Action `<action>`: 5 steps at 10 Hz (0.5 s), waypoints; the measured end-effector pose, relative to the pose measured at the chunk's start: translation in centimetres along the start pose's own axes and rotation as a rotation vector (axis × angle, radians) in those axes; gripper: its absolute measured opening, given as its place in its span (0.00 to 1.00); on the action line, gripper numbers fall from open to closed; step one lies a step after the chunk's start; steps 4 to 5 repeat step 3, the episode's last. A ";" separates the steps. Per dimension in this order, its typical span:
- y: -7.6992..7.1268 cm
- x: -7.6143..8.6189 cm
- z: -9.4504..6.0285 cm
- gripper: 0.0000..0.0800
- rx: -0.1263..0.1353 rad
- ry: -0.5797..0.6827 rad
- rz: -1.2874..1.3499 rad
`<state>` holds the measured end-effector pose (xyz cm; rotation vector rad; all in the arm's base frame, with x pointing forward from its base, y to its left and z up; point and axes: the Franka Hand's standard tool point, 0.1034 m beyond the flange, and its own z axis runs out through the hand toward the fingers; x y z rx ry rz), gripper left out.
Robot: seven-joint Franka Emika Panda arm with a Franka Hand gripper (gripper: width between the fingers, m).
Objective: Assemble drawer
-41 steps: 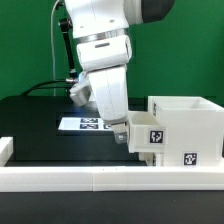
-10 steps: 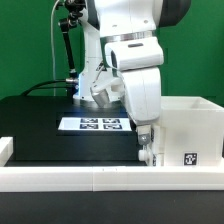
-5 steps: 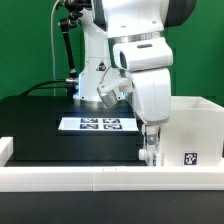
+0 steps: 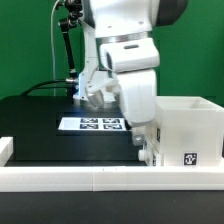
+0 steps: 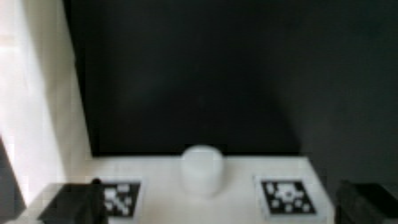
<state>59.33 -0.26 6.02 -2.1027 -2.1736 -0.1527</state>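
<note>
The white drawer box [image 4: 186,126] stands at the exterior view's right, behind the front rail. My gripper [image 4: 146,150] hangs low at the box's left face, which carries marker tags. In the wrist view a white panel with a rounded knob [image 5: 203,171] and two tags lies between my dark fingertips [image 5: 71,205], which stand far apart. My gripper [image 5: 217,206] is open and holds nothing. Whether a finger touches the box is hidden by the hand.
The marker board [image 4: 97,124] lies on the black table behind the gripper. A long white rail [image 4: 90,178] runs along the front edge, with a raised end [image 4: 5,148] at the exterior view's left. A white wall [image 5: 36,90] borders one side of the wrist view.
Since 4.1 s ago the box's drawer has been pushed in and my arm has shifted toward the exterior view's right. In the last half second the arm has swung slightly back to the left.
</note>
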 end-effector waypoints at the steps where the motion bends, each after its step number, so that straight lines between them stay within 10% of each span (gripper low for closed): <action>1: 0.0 -1.0 -0.5 0.81 -0.009 -0.005 0.015; 3: -0.6 -2.5 -2.0 0.81 -0.080 -0.023 0.096; 5: -0.6 -2.5 -2.0 0.81 -0.080 -0.023 0.096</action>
